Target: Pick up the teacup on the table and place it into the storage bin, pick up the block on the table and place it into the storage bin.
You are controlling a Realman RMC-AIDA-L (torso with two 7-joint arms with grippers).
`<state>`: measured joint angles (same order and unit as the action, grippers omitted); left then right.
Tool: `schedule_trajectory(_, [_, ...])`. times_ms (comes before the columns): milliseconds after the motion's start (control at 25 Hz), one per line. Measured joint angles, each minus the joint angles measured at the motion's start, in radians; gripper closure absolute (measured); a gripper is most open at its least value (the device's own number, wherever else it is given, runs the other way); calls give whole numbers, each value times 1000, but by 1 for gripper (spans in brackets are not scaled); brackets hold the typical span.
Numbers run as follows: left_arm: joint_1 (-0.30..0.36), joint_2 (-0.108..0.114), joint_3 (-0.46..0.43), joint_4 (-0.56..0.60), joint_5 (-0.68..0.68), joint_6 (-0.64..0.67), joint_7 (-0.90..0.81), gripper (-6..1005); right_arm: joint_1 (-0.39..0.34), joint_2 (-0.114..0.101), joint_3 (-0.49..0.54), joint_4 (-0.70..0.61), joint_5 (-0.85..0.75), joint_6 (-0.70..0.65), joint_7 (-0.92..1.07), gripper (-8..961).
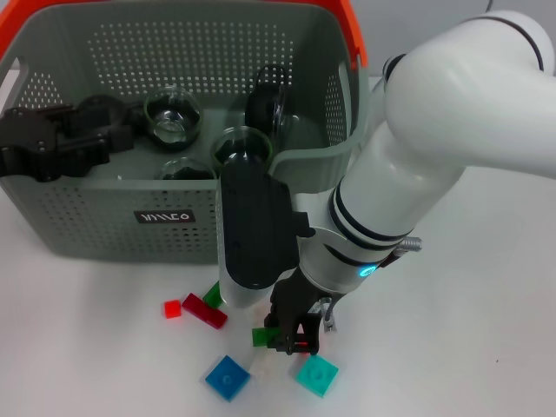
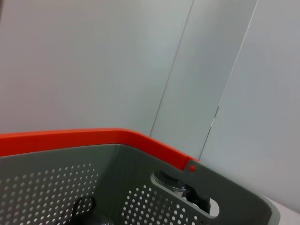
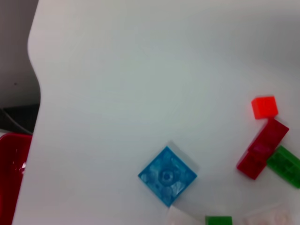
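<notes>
Grey perforated plastic makes up the storage bin (image 1: pixel 104 228), which stands at the back left of the white desk (image 1: pixel 452 347) with its orange handle (image 1: pixel 352 26) along the far edge and a small black logo label (image 1: pixel 164 216) on the near wall. At the bin's left end the left gripper (image 1: pixel 35 143) hangs just inside the rim; its fingers are partly open. Inside the bin lie several glass teacups: one near the middle (image 1: pixel 174 117), another to its right by the front wall (image 1: pixel 241 146), and a third tipped on its side against the back right (image 1: pixel 269 100).

On the desk in front of the bin lie loose blocks: a small red block (image 1: pixel 172 307), a longer dark red block (image 1: pixel 204 312) with a green block (image 1: pixel 213 294) touching it, a blue block and a teal block (image 1: pixel 316 374).

The right gripper (image 1: pixel 294 337) reaches down among the blocks, beside the teal block and with a second green block right at its fingers; these sit low by the desk, and how far apart they stand, or whether they hold anything, cannot be told.
</notes>
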<state>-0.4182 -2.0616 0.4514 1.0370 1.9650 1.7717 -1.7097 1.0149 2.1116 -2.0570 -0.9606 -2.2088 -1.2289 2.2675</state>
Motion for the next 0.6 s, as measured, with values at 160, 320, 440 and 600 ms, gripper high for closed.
schedule_trajectory(160, [4,0,-1,-1,-2,0,7,375,-5,-2,4,-65,-59,-44,62,753])
schedule_trajectory(320, [4,0,-2,-2,-4,0,8,376,-42,-4,15,-161,-125,-54,94,753])
schedule_trajectory(440, [4,0,-2,-2,-5,0,8,376,-67,-4,25,-214,-133,-47,95,753])
schedule_trajectory(600, [0,0,-2,-3,-7,0,9,376,-90,-3,28,-267,-131,-27,95,753])
